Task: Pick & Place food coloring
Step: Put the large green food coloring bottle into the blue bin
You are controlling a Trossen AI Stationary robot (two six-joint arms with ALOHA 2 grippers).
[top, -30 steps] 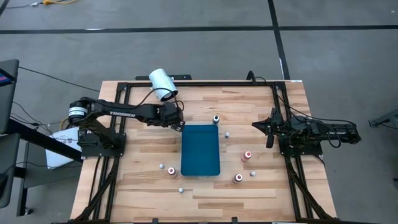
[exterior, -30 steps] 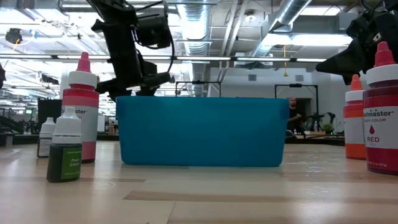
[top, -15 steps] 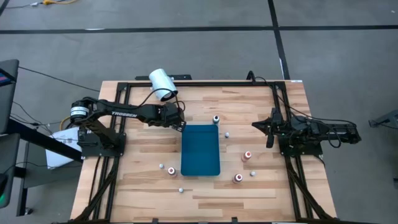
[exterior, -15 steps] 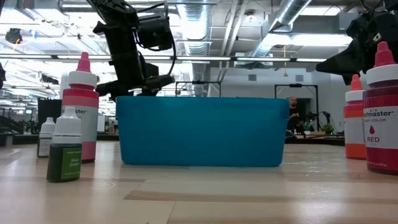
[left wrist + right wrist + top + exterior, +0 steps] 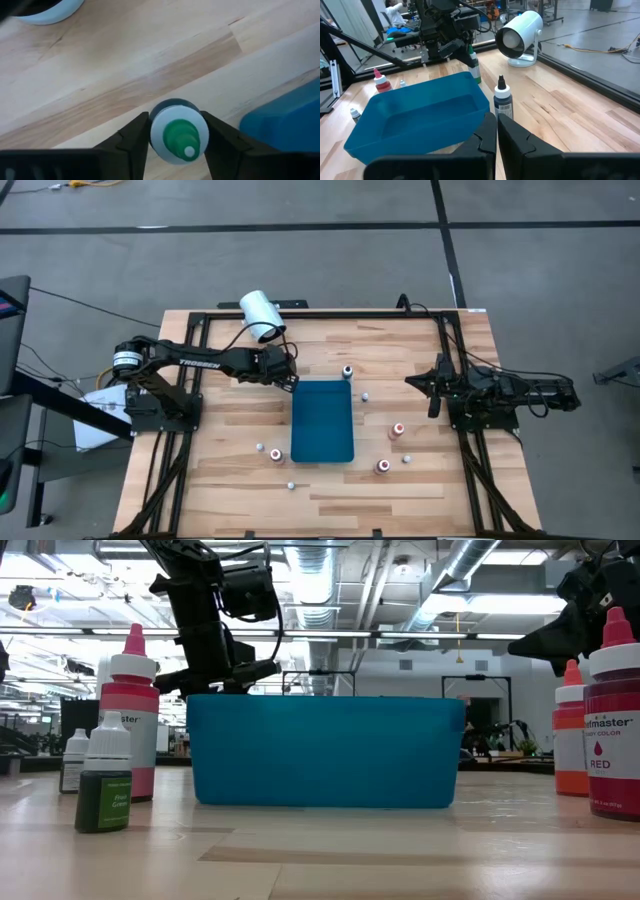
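From the low camera I see the nearest things first: a small green-filled bottle (image 5: 104,785) with a white cap at the near left, a taller pink bottle (image 5: 131,715) with a red tip just behind it, and on the far right a dark red bottle (image 5: 612,716) labelled RED with an orange one (image 5: 571,735) beside it. Between those two clusters stands the blue tray (image 5: 324,750), and the bare wooden table (image 5: 330,860) in front of it gives me plenty of free room. Looking straight down, the tray (image 5: 322,421) sits mid-table with bottles scattered around its long sides: one pair near its lower left corner (image 5: 276,454), two red-topped ones on its right (image 5: 398,429) and (image 5: 382,466), and a dark-capped bottle (image 5: 347,371) just off its far right corner. A black frame runs along the table's edges, so my margins at the sides are narrow. My left gripper (image 5: 288,376) hovers beside the tray's far left corner, and its wrist camera shows the fingers (image 5: 131,138) pressed against both sides of a green-tipped food coloring bottle (image 5: 179,135), white shoulder squeezed between them, the tray's corner (image 5: 285,115) close by. The right wrist camera shows that bottle (image 5: 474,68) just behind the tray's far corner. My right gripper (image 5: 496,135) waits at the table's right side, its fingers closed together and holding nothing. Farthest back stands a white cylindrical lamp (image 5: 262,316) near the table's far edge.
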